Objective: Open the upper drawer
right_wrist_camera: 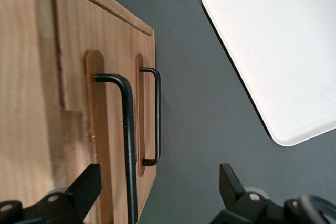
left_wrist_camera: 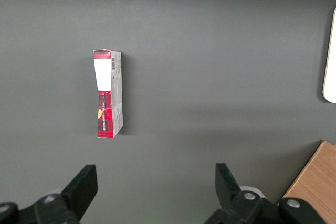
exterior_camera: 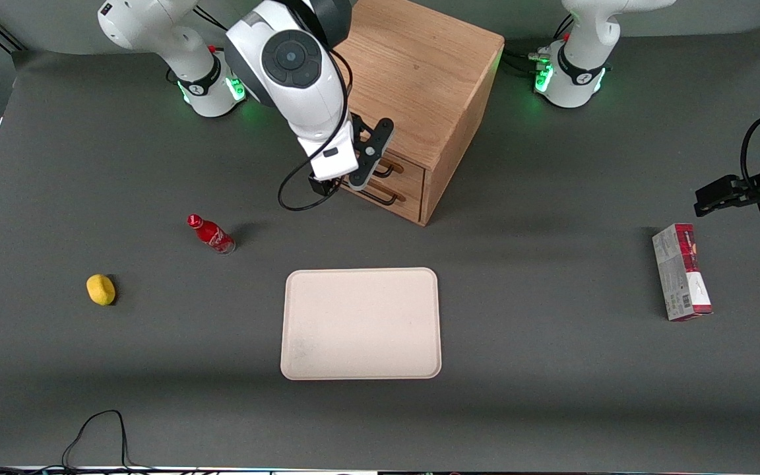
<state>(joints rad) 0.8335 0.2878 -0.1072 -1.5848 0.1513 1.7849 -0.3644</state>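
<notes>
The light oak cabinet (exterior_camera: 419, 79) stands at the back of the table. Its upper drawer (exterior_camera: 401, 173) has a thin black bar handle (exterior_camera: 385, 171), with the matching lower drawer (exterior_camera: 398, 198) just beneath. Both drawer fronts look flush with the cabinet. My right gripper (exterior_camera: 368, 163) is in front of the upper drawer, well above its handle. In the right wrist view the gripper (right_wrist_camera: 157, 192) is open. The upper drawer's handle (right_wrist_camera: 128, 145) shows below the fingers (right_wrist_camera: 86, 184), apart from both. The lower handle (right_wrist_camera: 156, 114) lies just past it.
A cream tray (exterior_camera: 361, 323) lies nearer the front camera than the cabinet and also shows in the right wrist view (right_wrist_camera: 283, 51). A red bottle (exterior_camera: 211, 235) and a yellow object (exterior_camera: 100, 289) lie toward the working arm's end. A red and white box (exterior_camera: 681, 271) lies toward the parked arm's end.
</notes>
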